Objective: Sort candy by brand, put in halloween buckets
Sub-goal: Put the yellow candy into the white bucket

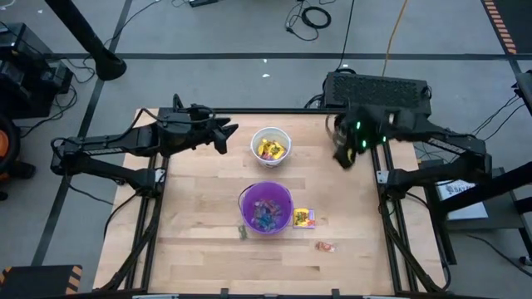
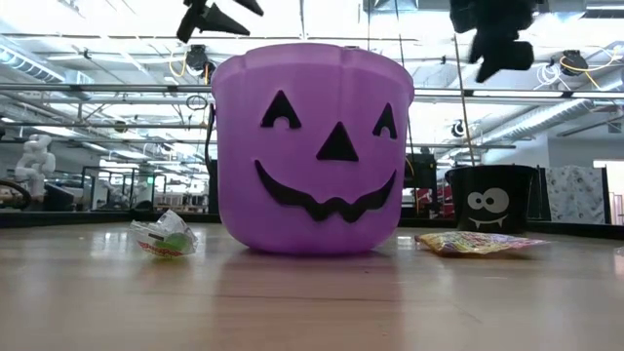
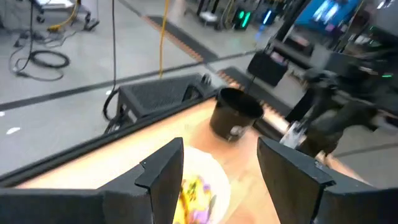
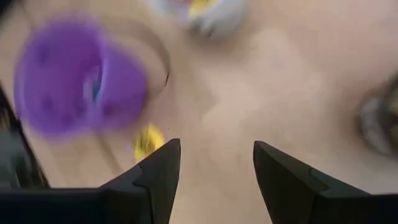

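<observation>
The white bucket (image 1: 271, 145) stands near the table's far edge and holds yellow candy (image 1: 269, 150). The purple bucket (image 1: 268, 208) stands mid-table with blue and pink candy inside. The black bucket (image 2: 490, 198) stands at the far right, mostly hidden under my right arm in the high view. A yellow packet (image 1: 303, 218), an orange-pink sweet (image 1: 324, 246) and a small green one (image 1: 243, 232) lie flat on the table. My left gripper (image 3: 221, 168) hovers open just left of the white bucket (image 3: 199, 186). My right gripper (image 4: 216, 155) hangs open and empty above the table's far right.
A black box with a ridged top (image 1: 378, 90) sits beyond the far right corner. The wooden table (image 1: 199, 249) shows bare wood left of the purple bucket and along its near edge. Cables lie on the floor beyond the far edge.
</observation>
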